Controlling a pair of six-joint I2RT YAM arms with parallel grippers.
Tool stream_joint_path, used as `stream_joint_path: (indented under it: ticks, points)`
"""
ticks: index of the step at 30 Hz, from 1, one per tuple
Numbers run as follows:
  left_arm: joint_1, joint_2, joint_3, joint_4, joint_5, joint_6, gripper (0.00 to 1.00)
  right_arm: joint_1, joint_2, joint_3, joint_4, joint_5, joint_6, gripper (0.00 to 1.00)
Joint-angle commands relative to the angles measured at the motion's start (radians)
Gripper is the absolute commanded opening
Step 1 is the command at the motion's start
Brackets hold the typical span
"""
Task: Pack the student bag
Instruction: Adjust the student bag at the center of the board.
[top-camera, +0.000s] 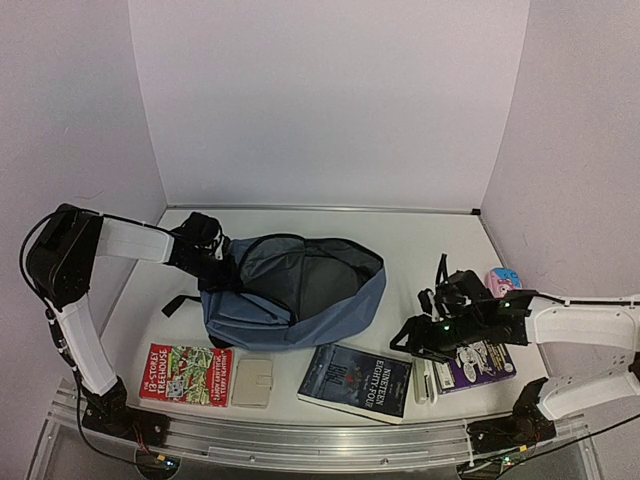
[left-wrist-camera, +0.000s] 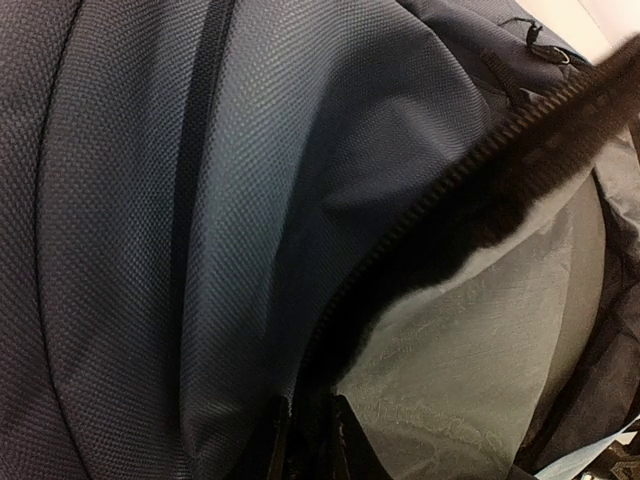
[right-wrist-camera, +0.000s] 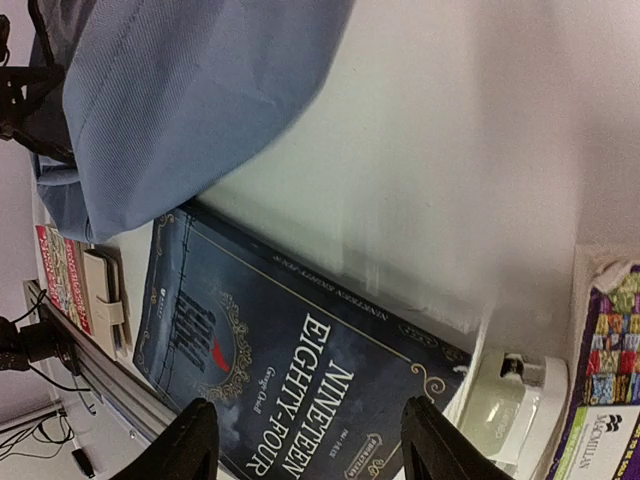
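Left jaws pinch the single student bag (top-camera: 300, 325), right jaws apart above one of three books (top-camera: 355, 378).

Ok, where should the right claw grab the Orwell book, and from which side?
Probably its far long edge, toward the right corner, coming from above. The book lies flat and looks too wide to span; that edge faces bare table, while the bag lies close to its left end and a white item sits beside its right.
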Motion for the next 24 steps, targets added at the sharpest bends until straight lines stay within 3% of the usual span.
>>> stream_joint_path:
  ticks: [1,4,9,12,18,24]
  points:
    - [-0.001,-0.034,0.025,-0.020,-0.032,-0.009,0.18,0.012,-0.081,-0.055,-0.008,-0.030,0.085,0.62]
    - [-0.001,-0.079,0.036,-0.027,-0.031,-0.013,0.32,0.015,-0.097,-0.102,-0.012,-0.065,0.096,0.62]
    - [-0.002,-0.182,0.043,-0.066,-0.053,-0.008,0.71,0.032,-0.097,-0.132,-0.006,-0.077,0.106,0.61]
    - [-0.016,-0.262,0.033,-0.097,-0.080,-0.006,0.82,0.037,-0.069,-0.145,0.016,-0.091,0.105,0.61]
    - [-0.102,-0.408,-0.006,-0.178,-0.141,-0.039,0.87,0.081,0.017,-0.156,0.109,-0.111,0.119,0.61]
    - [-0.229,-0.514,-0.113,-0.165,-0.148,-0.171,0.87,0.136,0.097,-0.118,0.188,-0.098,0.135,0.60]
